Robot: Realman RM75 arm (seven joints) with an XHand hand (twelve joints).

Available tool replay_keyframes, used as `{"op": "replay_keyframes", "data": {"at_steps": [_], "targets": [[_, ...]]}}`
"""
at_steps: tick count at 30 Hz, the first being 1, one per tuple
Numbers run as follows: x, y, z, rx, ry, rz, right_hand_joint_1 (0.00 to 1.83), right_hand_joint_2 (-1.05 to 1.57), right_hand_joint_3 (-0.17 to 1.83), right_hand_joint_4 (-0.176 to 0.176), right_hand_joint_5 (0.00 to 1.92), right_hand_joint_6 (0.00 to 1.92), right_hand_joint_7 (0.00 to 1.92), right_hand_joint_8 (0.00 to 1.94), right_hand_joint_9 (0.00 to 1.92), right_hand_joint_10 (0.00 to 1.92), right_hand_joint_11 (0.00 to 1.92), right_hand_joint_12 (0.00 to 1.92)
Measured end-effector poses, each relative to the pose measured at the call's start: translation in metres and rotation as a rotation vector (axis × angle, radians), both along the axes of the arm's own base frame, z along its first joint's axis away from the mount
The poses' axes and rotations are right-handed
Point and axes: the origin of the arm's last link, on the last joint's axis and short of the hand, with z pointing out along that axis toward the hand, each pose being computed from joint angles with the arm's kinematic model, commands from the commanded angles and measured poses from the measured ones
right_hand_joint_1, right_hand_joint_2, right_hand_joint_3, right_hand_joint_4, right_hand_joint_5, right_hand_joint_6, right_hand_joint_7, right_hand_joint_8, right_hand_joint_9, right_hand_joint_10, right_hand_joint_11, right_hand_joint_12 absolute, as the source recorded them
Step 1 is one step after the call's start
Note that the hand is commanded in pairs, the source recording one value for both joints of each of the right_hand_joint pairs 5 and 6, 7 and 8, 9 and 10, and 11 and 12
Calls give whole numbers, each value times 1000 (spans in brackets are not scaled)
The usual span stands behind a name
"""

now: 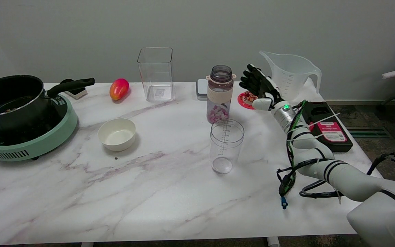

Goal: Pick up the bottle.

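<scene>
Marble-top table (156, 192), many items on it.
Bottle (220, 94) stood just left of right hand (259, 87); beaker (226, 145) nearer; red coaster (246, 100) under hand; jug (291, 73) and black box (326, 127) right; bowl (117, 134), cooker (26, 133) far left.

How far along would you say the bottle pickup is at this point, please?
Early. Done: the right hand is up beside the bottle, on its right, at about its height. In hand: the approach; the fingers are spread, holding nothing, with a gap to the bottle. Left: closing that gap, gripping and lifting. The bottle stands upright on the table, just behind the beaker.
</scene>
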Motion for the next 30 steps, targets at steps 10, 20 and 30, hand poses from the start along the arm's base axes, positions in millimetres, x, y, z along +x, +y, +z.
{"op": "replay_keyframes", "data": {"at_steps": [10, 20, 30], "targets": [[0, -13, -21, 30, -3, -6, 1223, -1047, 1187, 0, 56, 56, 272, 272, 320, 320, 397, 397], [-1, -21, -38, 52, -8, -10, 1243, -1047, 1112, 0, 55, 55, 306, 306, 340, 340, 418, 418], [-4, -24, -47, 62, -14, -19, 1261, -1047, 1104, 0, 67, 67, 323, 323, 348, 348, 428, 428]]}}
